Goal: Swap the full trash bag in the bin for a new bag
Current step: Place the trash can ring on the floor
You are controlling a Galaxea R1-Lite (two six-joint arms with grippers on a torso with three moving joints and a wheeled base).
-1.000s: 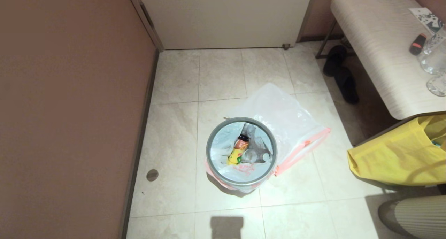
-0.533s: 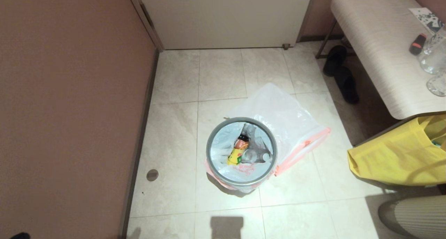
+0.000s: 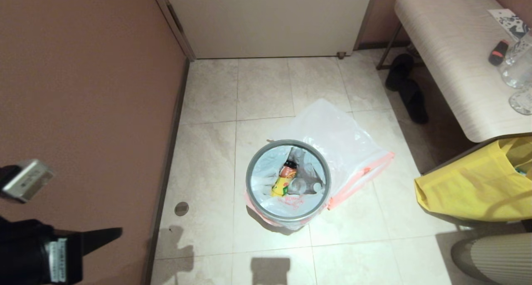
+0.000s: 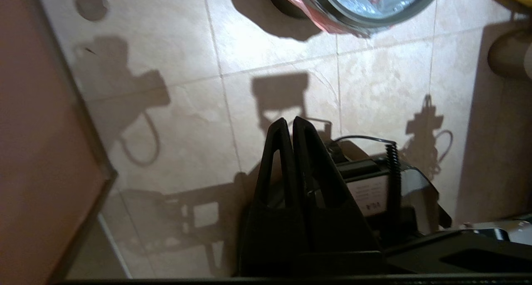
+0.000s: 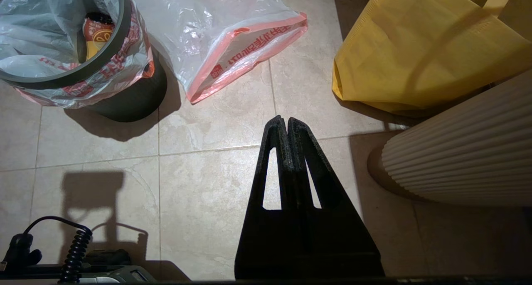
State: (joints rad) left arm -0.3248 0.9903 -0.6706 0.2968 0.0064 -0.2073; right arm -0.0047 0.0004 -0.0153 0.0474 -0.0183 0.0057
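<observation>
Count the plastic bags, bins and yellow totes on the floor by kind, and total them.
Plastic bags: 2, the full trash bag in the bin and the new bag flat behind it
Bins: 1, the bin
Yellow totes: 1, the tote
Total: 4

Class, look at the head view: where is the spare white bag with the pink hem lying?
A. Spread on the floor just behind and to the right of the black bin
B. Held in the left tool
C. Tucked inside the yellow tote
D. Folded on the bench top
A: the new bag lies flat on the floor tiles, partly behind the bin, with its pink hem toward the yellow tote.
</observation>
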